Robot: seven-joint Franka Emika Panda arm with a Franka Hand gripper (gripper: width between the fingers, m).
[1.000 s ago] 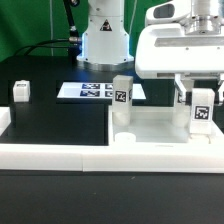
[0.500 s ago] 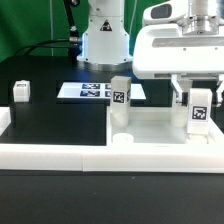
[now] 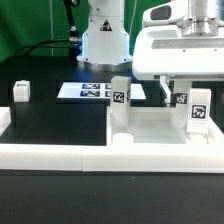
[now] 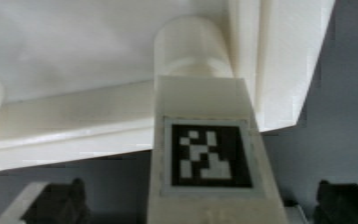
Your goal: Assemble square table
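White hand point(image 3: 182, 91) hangs low over tabletop point(image 3: 155, 128), fingers spread wide (gripping nothing), straddling upright leg point(image 4: 208, 150).

Logged as plain white, unpatterned: tabletop point(image 3: 158, 131), border rail point(image 3: 50, 152), robot base point(image 3: 103, 40).

Logged as white with black-and-white square tags: front leg point(image 3: 200, 112), rear leg point(image 3: 180, 97), centre leg point(image 3: 121, 98), loose leg point(image 3: 20, 91). Tag pattern, as seen close in the wrist view: white blocks inside a black square, white margin all round.

Marker board point(image 3: 95, 91): white, printed with two rows of black-and-white tags.

Table surface point(image 3: 60, 120): flat black, no pattern.

Gripper point(image 3: 180, 92): white housing; fingers point(image 4: 59, 200) black.

Backdrop point(image 3: 25, 30) at the exterior view's left: green.
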